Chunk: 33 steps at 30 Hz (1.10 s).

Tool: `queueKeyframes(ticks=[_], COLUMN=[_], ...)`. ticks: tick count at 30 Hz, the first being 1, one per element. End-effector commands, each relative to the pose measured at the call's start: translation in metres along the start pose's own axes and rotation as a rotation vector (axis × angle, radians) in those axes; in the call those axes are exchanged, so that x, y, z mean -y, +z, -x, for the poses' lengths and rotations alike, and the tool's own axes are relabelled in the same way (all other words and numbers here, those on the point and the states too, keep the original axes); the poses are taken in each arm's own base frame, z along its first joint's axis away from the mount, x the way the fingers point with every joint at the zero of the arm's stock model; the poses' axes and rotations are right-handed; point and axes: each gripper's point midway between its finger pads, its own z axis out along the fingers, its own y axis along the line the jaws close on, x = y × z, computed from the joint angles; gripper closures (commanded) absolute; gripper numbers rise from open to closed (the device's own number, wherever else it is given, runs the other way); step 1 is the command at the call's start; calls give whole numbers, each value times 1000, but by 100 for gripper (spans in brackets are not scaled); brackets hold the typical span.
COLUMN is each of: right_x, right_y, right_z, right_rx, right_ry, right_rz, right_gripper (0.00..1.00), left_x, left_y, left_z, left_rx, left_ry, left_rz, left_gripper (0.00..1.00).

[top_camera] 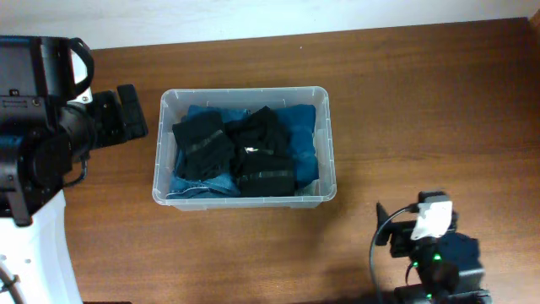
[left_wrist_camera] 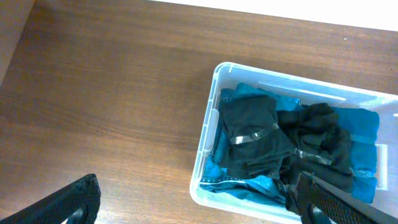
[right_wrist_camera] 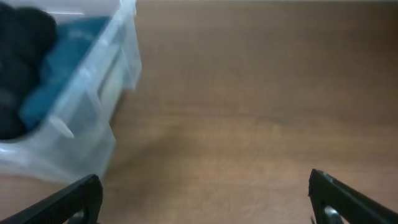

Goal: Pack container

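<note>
The clear plastic container (top_camera: 245, 197) stands at the table's middle, holding folded black garments (top_camera: 236, 150) on top of blue ones (top_camera: 297, 127). In the left wrist view the container (left_wrist_camera: 208, 134) lies to the right, with the black clothes (left_wrist_camera: 280, 143) inside. My left gripper (left_wrist_camera: 199, 202) is open and empty, left of the container (top_camera: 126, 110). My right gripper (right_wrist_camera: 202, 199) is open and empty above bare table, and the container's corner (right_wrist_camera: 93, 106) shows at the left. In the overhead view the right gripper (top_camera: 396, 221) sits at the front right.
The brown wooden table (top_camera: 422, 110) spreads around the container. A white wall edge (top_camera: 253, 17) runs along the back. The left arm's white base (top_camera: 34, 253) fills the front left corner.
</note>
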Motion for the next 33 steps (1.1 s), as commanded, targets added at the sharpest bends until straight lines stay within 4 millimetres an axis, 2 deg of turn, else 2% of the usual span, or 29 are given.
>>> queueKeyframes(ticks=[1,5,12,33], right_x=[-4,-7,-9,-7], right_y=[13,26,36,36], right_z=[-19,-41,-62,-64], right_rx=[17,-16,-69,-77], right_ry=[5,6,6,6], right_rz=[28,46,53,44], right_gripper=[2,1,2,2], left_x=[-3,-3,-3,-3], left_y=[-5,-5,-5,-5], left_z=[0,0,0,0], left_rx=[14,14,14,14], left_ry=[-9,-9,-9,-9], left_rz=[9,9,9,10], left_gripper=[0,0,0,0])
